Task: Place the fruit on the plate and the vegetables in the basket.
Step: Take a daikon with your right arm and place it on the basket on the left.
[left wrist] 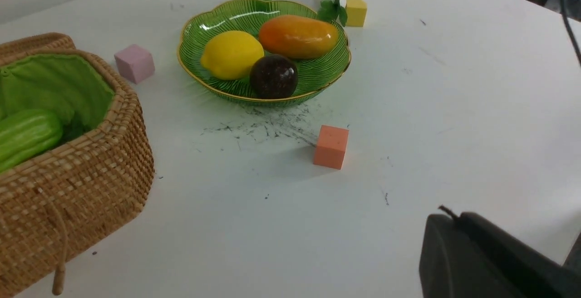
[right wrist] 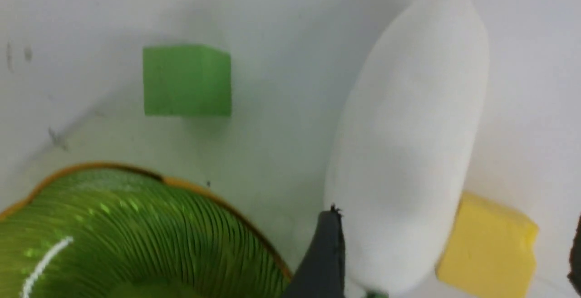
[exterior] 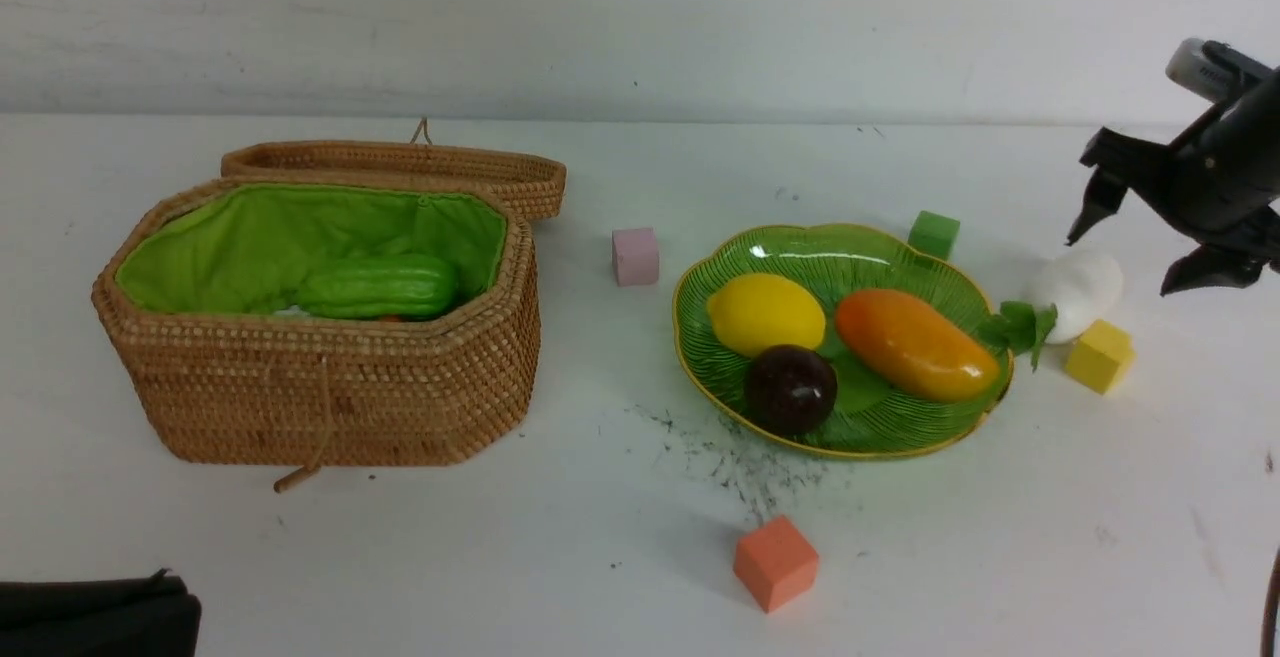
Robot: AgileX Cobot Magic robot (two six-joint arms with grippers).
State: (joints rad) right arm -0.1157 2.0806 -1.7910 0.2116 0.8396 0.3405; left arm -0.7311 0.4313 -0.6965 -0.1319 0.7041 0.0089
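All 3 fruits lie on the plate (exterior: 900,445): lemon (exterior: 765,312) and mango (exterior: 915,342) side by side, mangosteen (exterior: 790,389) in front. The cucumber (exterior: 380,287) rests in the basket (exterior: 330,387) on the green lining (a sliver of orange shows under it), with the lid (exterior: 400,162) folded back behind. The radish (exterior: 1080,285) lies on the worktop (exterior: 560,557) just right of the plate, its leaves at the rim and a yellow cube (exterior: 1100,355) against it. The right arm (exterior: 1235,172) hangs above the radish, its jaws released and spread wide. The left arm (left wrist: 472,252) is held high, its jaws clenched shut. Green (exterior: 933,234), pink (exterior: 636,255) and orange (exterior: 776,562) cubes stand scattered around the plate.
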